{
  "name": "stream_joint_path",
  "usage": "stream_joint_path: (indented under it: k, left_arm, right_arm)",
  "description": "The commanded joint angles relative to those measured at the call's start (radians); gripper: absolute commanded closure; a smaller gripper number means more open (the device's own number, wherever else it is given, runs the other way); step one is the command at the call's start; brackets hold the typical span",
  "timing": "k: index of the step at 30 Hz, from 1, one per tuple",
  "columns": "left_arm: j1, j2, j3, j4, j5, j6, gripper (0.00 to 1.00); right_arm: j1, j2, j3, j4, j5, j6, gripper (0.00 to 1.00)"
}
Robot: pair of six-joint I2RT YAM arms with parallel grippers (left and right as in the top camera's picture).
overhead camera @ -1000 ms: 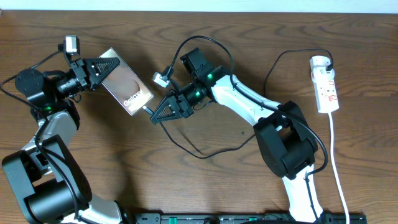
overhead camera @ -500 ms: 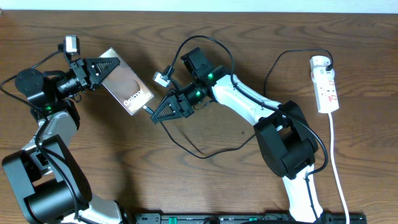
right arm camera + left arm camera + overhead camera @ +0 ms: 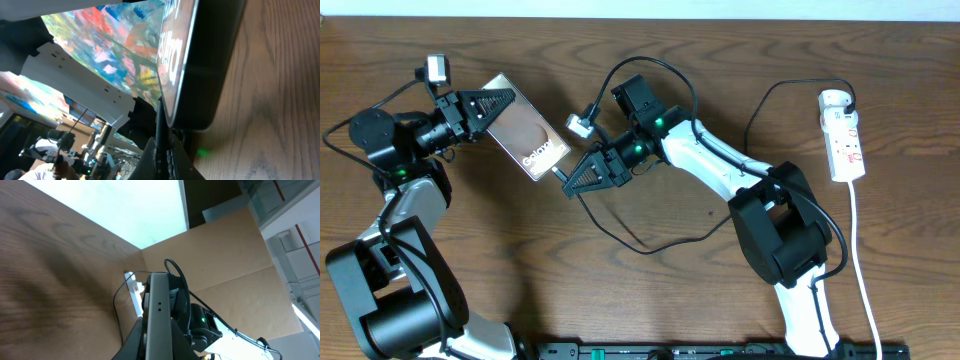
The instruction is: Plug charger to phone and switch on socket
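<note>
Overhead | left tool (image 3: 498,103) clamps phone (image 3: 528,133) | right tool (image 3: 572,185) clamps charger (image 3: 645,252), tip hidden

Dark brown wood-grain table (image 3: 520,260) fills the overhead view, with a pale strip (image 3: 720,6) along its far edge. The left wrist view shows a tan board (image 3: 235,255) beyond the table, brightly lit.

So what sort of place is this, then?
Most likely a robotics lab or test bench: two robot arms share a wooden table, the left claw holding a phone, the right claw a charger cable, with a power strip nearby and plain cardboard screens behind.
</note>
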Motion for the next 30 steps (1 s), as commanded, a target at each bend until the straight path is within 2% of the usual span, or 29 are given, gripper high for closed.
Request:
stream_joint_path:
  k: [1, 30]
  left_arm:
    - [-0.017, -0.016, 0.01, 0.009, 0.04, 0.013, 0.93]
    - [-0.017, -0.016, 0.01, 0.01, -0.01, 0.055, 0.93]
  right_arm:
    - [-0.007, -0.008, 0.005, 0.01, -0.025, 0.01, 0.99]
    - [-0.029, -0.008, 0.005, 0.04, -0.024, 0.099, 0.99]
